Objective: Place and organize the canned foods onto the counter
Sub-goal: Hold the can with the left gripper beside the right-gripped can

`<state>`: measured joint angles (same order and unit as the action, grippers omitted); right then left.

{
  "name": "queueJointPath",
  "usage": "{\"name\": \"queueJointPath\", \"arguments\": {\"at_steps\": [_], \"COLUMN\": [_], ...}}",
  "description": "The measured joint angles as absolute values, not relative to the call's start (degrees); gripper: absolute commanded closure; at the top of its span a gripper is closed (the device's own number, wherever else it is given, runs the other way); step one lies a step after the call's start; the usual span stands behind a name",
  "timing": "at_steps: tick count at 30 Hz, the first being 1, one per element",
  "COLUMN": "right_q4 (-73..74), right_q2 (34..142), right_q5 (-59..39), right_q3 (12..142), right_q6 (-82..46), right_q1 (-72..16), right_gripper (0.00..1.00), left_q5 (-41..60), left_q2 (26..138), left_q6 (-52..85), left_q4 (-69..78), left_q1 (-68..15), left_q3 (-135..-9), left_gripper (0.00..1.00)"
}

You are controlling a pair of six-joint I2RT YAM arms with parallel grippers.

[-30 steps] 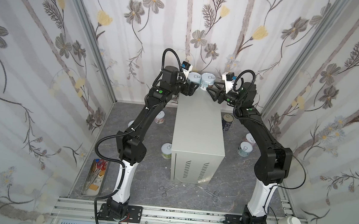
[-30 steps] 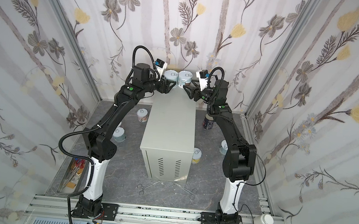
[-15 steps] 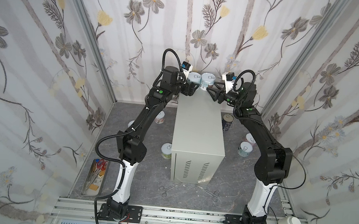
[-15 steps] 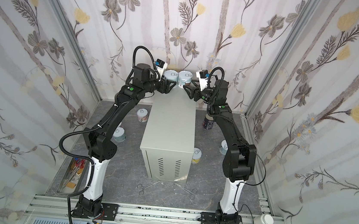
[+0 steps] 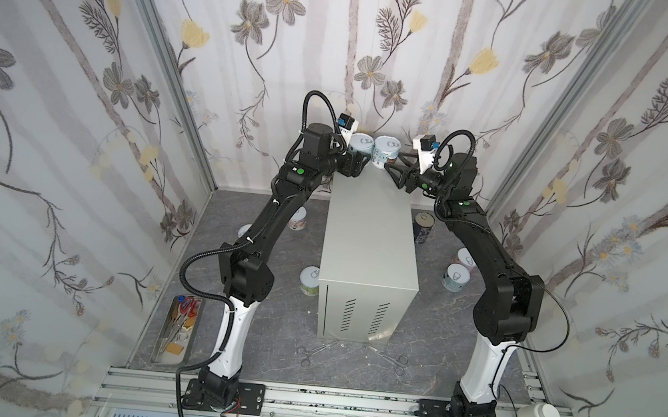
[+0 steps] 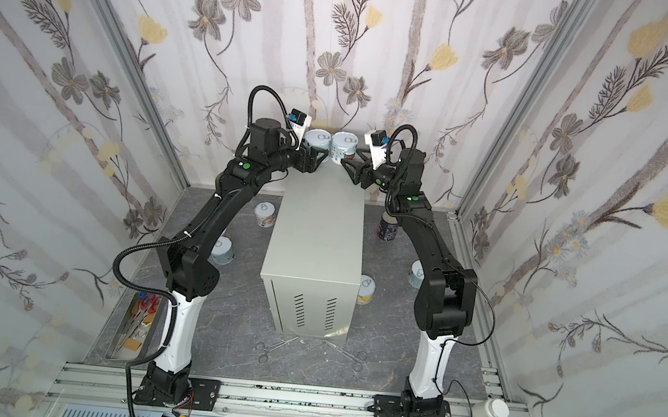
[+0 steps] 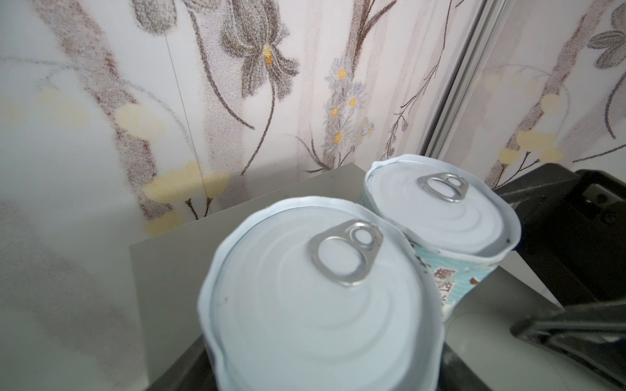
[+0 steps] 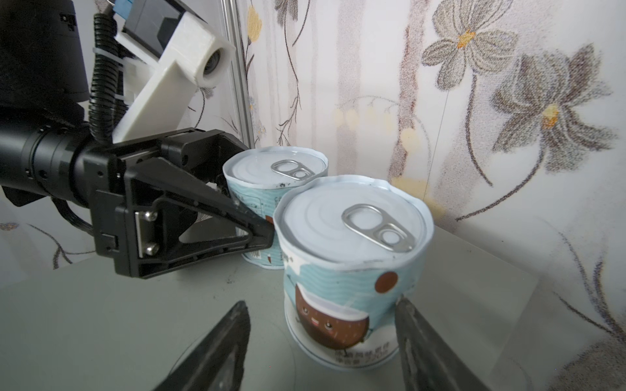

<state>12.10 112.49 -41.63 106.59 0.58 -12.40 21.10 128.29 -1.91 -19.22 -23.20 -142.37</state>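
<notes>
Moved: nothing I can make out since a second ago; both my arms hold the same pose at the far edge of the table.
Right end effector (image 8: 320,304): open, its fingers either side of the nearer teal can (image 8: 352,220) and not clamped on it.
Left end effector (image 5: 364,163): one finger lies along the other teal can (image 8: 274,169) and its mate is hidden behind that can, so I cannot tell whether I grip it or have let go.
Done: both teal cans stand upright on the table (image 5: 368,229), side by side and touching, along its far edge. I judge this pair as good as placed.
Table top otherwise: bare from those two cans to the near edge.
Left, floor beside the table's left edge: a pink-labelled can (image 5: 297,218), a can half hidden by my left arm (image 5: 244,231), and a can by the near left corner (image 5: 310,280).
Left, floor beside the table's right edge: the dark-blue tomato can (image 5: 423,226), two short cans (image 5: 456,276) close together, and a yellow-labelled can (image 6: 365,290) by the near right corner.
Progress: early, I reckon, with two up and at least seven to lift.
</notes>
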Motion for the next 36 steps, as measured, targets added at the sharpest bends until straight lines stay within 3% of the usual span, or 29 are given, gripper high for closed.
{"name": "queueJointPath", "arguments": {"at_steps": [29, 36], "right_q4": [12.8, 13.3], "right_q2": [113.1, 113.3], "right_q5": [-41.6, -41.6], "right_q3": [107.2, 107.2], "right_q6": [0.5, 0.4], "right_q1": [-12.4, -12.4], "right_gripper": [0.34, 0.34], "left_q5": [22.7, 22.7], "left_q2": [128.4, 128.5], "left_q6": [-1.5, -1.5], "left_q4": [-19.1, -19.1], "left_q1": [-23.2, -23.2], "left_q3": [-142.4, -142.4], "left_gripper": [0.24, 0.17]}}
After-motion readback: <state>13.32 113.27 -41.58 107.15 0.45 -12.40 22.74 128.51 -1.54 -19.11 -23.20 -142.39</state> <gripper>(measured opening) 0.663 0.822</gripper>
